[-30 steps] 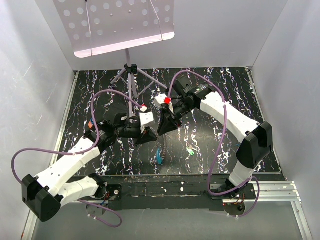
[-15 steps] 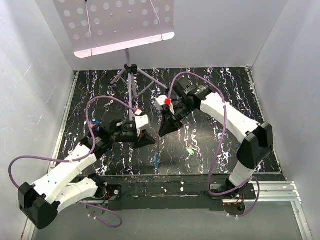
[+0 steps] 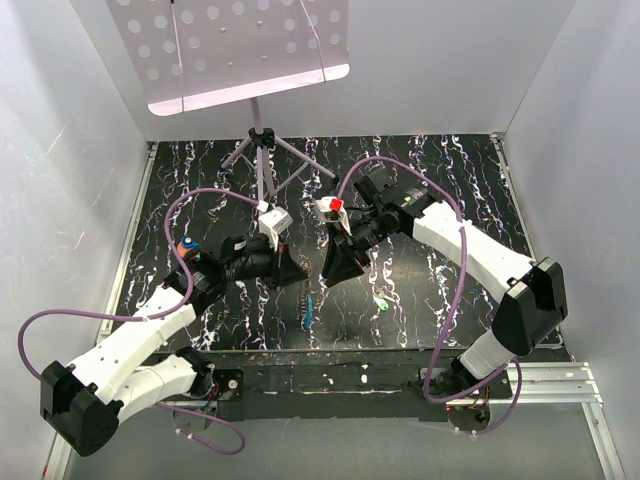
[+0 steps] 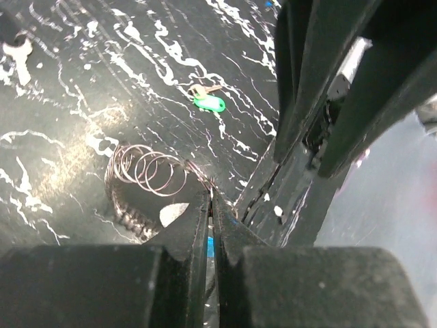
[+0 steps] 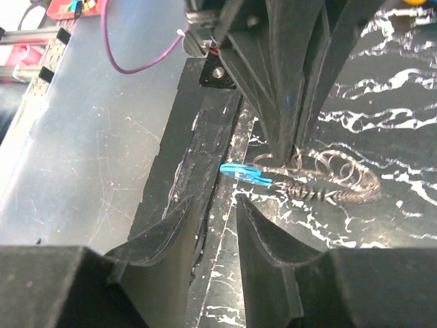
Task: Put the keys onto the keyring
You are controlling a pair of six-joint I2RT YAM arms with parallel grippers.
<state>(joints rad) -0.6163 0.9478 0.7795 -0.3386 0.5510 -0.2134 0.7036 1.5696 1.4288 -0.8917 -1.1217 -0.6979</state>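
The keyring (image 3: 304,297) is a thin silvery loop with coiled rings and a light-blue tag (image 3: 309,314). It hangs from my left gripper (image 3: 296,277) just above the black marbled mat. In the left wrist view the jaws (image 4: 210,197) are pinched shut on the ring's wire, with the coils (image 4: 150,172) beyond them. My right gripper (image 3: 336,270) is open and empty, just right of the ring. In the right wrist view its tips (image 5: 220,205) sit just short of the blue tag (image 5: 242,172) and the ring (image 5: 334,176). The green-headed key (image 3: 381,301) lies on the mat to the right and also shows in the left wrist view (image 4: 208,103).
A purple tripod stand (image 3: 260,150) with a white perforated plate (image 3: 235,45) stands at the back centre. White walls enclose the mat on three sides. A black ledge (image 3: 330,360) runs along the near edge by the arm bases.
My left gripper has shifted slightly left with the keyring, which now hangs a little further left. My right gripper has come down and nearer, opening and drawing away to the right of the ring.
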